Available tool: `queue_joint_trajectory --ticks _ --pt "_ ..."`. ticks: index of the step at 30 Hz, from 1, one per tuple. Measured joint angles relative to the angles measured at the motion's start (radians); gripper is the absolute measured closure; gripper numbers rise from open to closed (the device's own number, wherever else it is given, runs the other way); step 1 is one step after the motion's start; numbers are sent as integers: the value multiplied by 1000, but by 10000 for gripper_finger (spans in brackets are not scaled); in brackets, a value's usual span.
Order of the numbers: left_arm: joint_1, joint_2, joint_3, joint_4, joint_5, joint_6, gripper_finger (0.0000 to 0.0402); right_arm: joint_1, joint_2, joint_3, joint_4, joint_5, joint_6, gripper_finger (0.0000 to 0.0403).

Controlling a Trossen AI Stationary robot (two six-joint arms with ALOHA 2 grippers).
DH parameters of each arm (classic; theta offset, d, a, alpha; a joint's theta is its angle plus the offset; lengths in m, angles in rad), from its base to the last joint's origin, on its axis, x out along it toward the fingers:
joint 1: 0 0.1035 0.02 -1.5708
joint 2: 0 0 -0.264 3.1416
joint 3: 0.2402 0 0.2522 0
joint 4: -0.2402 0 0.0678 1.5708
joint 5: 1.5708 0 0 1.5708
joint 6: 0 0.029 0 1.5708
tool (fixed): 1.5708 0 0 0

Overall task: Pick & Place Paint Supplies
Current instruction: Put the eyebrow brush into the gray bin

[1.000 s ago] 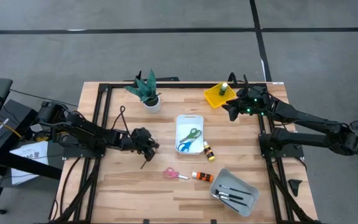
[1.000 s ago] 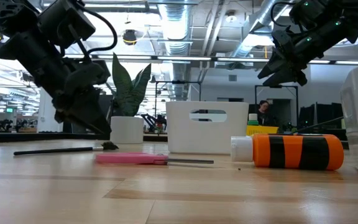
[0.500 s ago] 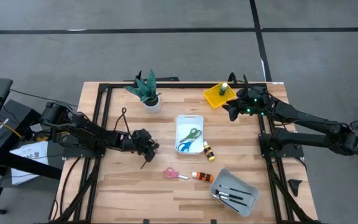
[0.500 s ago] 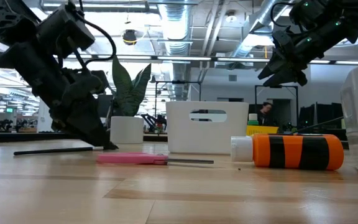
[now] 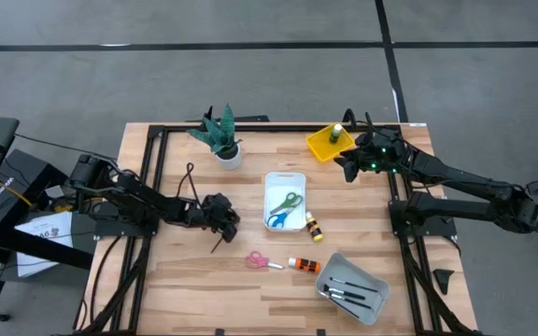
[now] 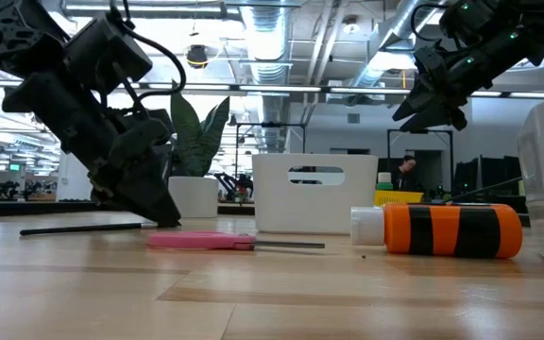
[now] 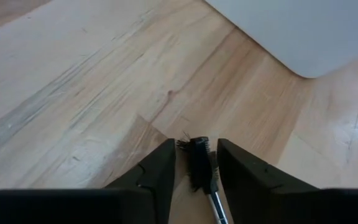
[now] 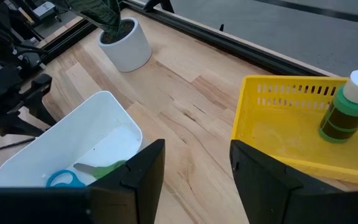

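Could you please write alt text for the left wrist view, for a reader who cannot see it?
The left gripper is lowered to the wooden table, its two dark fingers straddling the bristled head of a thin brush without visibly clamping it. The rounded corner of a white tray lies just beyond.

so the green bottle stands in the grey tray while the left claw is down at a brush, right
Not quite: the green bottle stands in the yellow tray, not the grey tray, which holds brushes. The high view shows it. The left claw is indeed down at a brush, its fingers either side of the bristles.
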Motion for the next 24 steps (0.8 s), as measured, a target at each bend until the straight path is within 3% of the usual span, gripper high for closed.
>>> queue_joint_trajectory --ticks 10,24 --pt "1 0 1 -31 1 -15 390 0 0 0 -4 3 0 226" --pt "5 -94 -9 -33 55 -21 400 0 0 0 -4 3 0 225"
